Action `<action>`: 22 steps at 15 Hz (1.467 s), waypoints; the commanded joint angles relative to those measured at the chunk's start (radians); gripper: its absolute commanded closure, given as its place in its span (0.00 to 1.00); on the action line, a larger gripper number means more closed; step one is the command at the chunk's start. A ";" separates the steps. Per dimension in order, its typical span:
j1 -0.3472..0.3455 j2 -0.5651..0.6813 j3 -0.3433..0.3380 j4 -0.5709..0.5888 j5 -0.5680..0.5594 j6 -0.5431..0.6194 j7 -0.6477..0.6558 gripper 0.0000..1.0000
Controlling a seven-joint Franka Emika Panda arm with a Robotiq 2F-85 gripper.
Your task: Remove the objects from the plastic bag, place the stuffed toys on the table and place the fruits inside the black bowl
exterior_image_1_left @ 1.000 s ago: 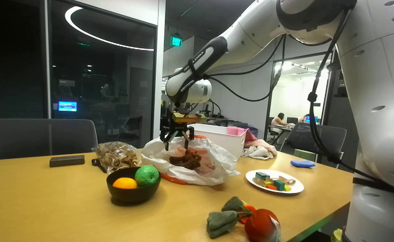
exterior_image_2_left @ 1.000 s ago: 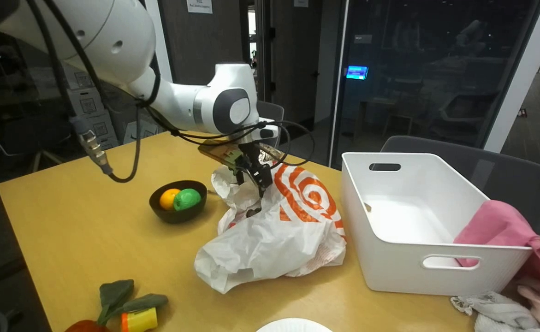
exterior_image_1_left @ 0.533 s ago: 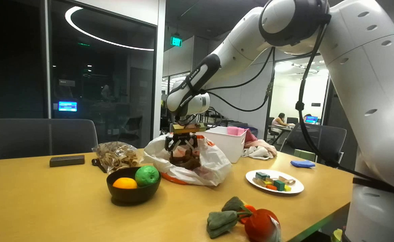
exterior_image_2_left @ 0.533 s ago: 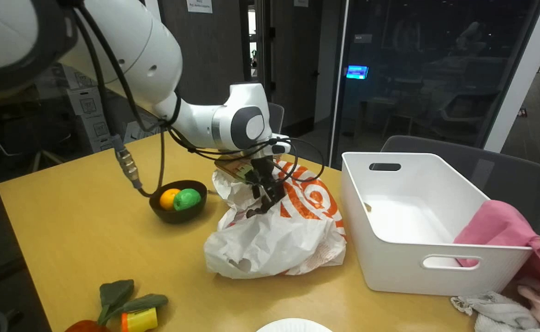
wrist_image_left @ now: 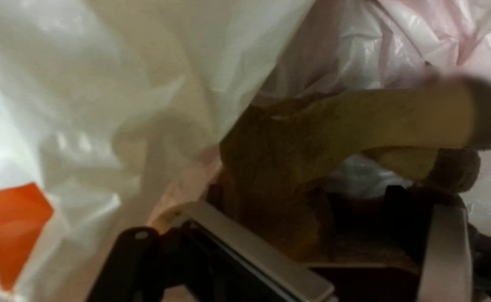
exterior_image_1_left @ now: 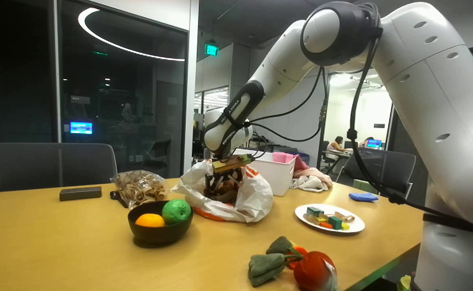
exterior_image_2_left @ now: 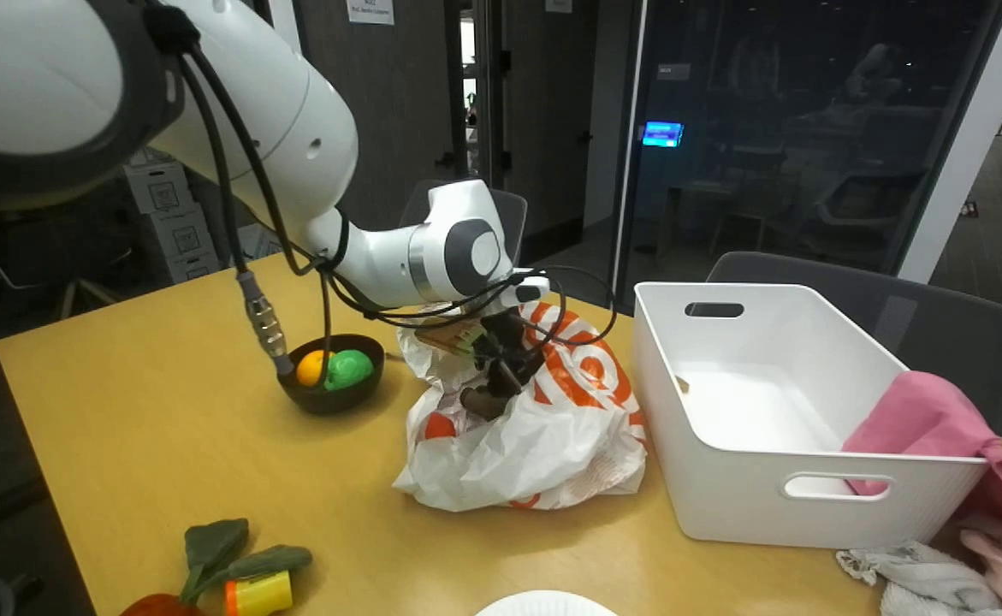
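Exterior view: beside one plastic bag (exterior_image_1_left: 257, 205), one bowl (exterior_image_1_left: 160, 235) holds two fruits (exterior_image_1_left: 177, 211); inside: one plush toy (exterior_image_1_left: 225, 197), one gripper (exterior_image_1_left: 223, 190), fingers wide.

In an exterior view, the black two-finger gripper (exterior_image_1_left: 225, 187) is positioned inside the mouth of the crumpled white plastic bag (exterior_image_1_left: 257, 202), its jaws apart at the brown plush toy (exterior_image_1_left: 225, 197). The round black bowl (exterior_image_1_left: 159, 235) near the bag contains one rounded orange fruit (exterior_image_1_left: 150, 220) and one lumpy green fruit (exterior_image_1_left: 176, 211).
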 commanded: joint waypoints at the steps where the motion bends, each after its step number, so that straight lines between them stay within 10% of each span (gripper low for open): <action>1: -0.004 0.021 0.012 0.022 0.032 0.005 -0.020 0.34; 9: 0.007 -0.004 0.017 0.017 0.029 0.004 -0.027 0.94; 18: 0.018 -0.174 0.096 -0.023 0.065 -0.045 -0.144 0.95; 22: 0.014 -0.248 0.140 -0.002 0.090 -0.318 -0.291 0.95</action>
